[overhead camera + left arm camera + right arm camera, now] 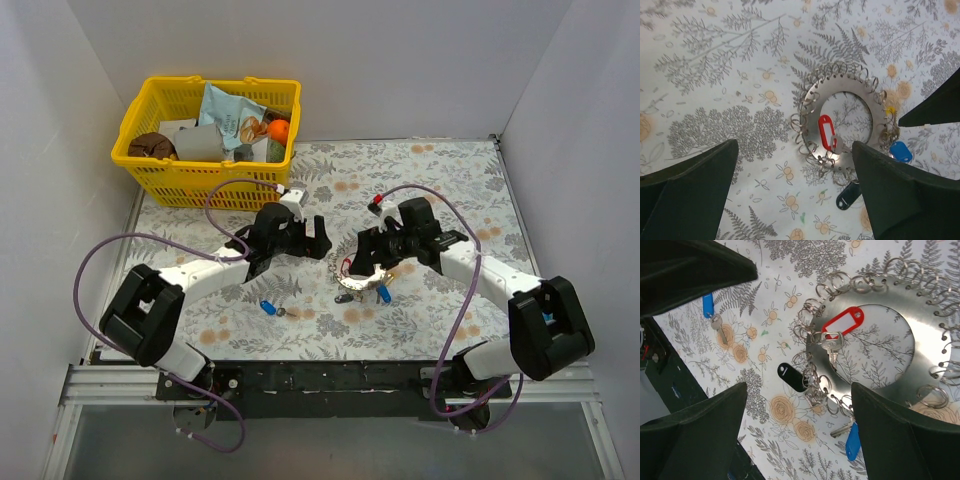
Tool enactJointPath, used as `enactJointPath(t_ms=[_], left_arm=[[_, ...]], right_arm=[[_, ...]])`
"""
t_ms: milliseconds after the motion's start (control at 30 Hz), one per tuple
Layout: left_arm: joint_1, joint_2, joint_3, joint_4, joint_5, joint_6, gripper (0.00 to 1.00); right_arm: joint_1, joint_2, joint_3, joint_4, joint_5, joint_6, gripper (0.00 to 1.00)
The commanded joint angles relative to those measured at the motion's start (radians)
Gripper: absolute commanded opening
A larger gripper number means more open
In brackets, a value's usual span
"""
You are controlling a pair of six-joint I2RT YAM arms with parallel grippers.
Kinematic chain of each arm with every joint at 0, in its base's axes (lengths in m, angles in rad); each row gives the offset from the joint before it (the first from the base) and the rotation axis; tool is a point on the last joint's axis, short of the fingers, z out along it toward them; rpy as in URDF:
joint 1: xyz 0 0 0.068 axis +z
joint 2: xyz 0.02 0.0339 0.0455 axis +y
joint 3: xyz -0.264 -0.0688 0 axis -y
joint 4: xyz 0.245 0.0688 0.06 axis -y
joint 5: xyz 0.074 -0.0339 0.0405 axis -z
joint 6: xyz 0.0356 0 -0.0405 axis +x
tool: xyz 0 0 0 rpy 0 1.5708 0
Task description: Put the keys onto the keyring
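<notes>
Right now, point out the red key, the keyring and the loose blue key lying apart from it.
red key (842,322), right wrist view, middle of its red tag.
keyring (932,357), right wrist view, bare metal band.
loose blue key (267,307), top view, its blue tag.

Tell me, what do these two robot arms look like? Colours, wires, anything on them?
The left arm and right arm are white tubes joined by chunky black joint blocks. A thin purple cable loops loosely along each. The left end effector and right end effector are black, each with two broad, wedge-shaped dark fingers. I can't make out any markings.
</notes>
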Motion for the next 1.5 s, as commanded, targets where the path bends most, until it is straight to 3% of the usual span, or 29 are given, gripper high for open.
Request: enactJointPath(t_ms=[0,333,433,800,933,1167,1467], left_arm=[[0.013,0.001,-0.010,-0.051,0.152,-0.059,0.98],[0.068,-0.075,-0.108,-0.027,0.197,-0.106,0.98],[0.095,-0.083,-0.123,-0.023,0.218,-0.123,0.98],[0.105,-0.069,-0.140,-0.006,0.326,-0.103,0.96],[0.100,-0.069,-0.159,0.006,0.363,-0.090,0.92],[0.017,-0.031,-0.122,-0.034,0.284,-0.054,0.91],[0.013,-0.002,-0.108,-0.024,0.292,-0.062,0.91]], right_arm=[[0.034,0.024,0.047,-0.022,0.036,-0.012,0.91],[0.082,0.121,0.152,-0.083,0.037,-0.004,0.85],[0.092,0.163,0.182,-0.111,0.024,0.016,0.76],[0.158,0.259,0.215,-0.163,0.048,0.071,0.64],[0.158,0.250,0.208,-0.145,0.056,0.113,0.64],[0.132,0.228,0.204,-0.131,0.057,0.134,0.64],[0.098,0.164,0.205,-0.250,0.153,0.074,0.62]])
